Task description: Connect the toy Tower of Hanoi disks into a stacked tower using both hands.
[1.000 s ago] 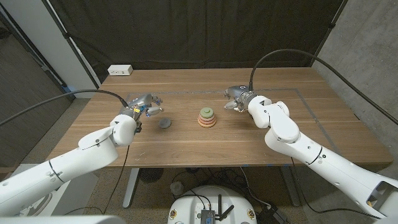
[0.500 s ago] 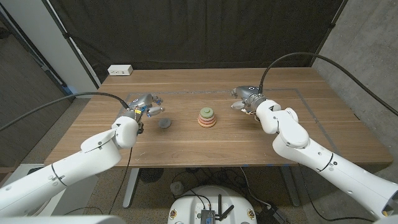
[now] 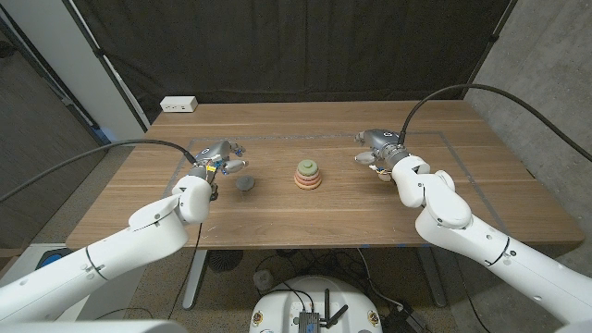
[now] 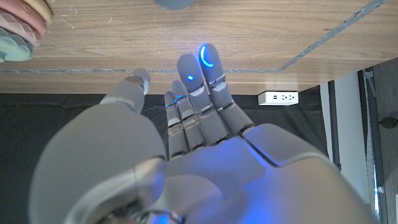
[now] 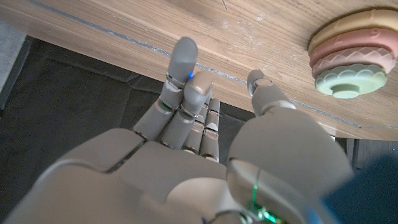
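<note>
A small tower of disks [image 3: 308, 175] stands at the table's middle, with an orange base, pink layers and a green top; it also shows in the left wrist view [image 4: 18, 25] and the right wrist view [image 5: 351, 53]. A lone dark grey disk [image 3: 245, 183] lies on the wood to the tower's left, its edge visible as the grey disk [image 4: 174, 3]. My left hand [image 3: 222, 155] hovers just behind and left of the grey disk, fingers [image 4: 199, 93] stretched out, holding nothing. My right hand [image 3: 375, 148] hangs to the right of the tower, fingers [image 5: 183, 81] extended and empty.
A white power strip [image 3: 178, 104] lies at the table's back left corner, also seen as the power strip [image 4: 278, 98]. Thin tape lines [image 3: 444, 139] mark a rectangle on the wooden table [image 3: 305, 217]. A black curtain hangs behind.
My right hand has drifted to the right, away from the tower. My left hand has stayed near the grey disk while its arm shifted slightly.
</note>
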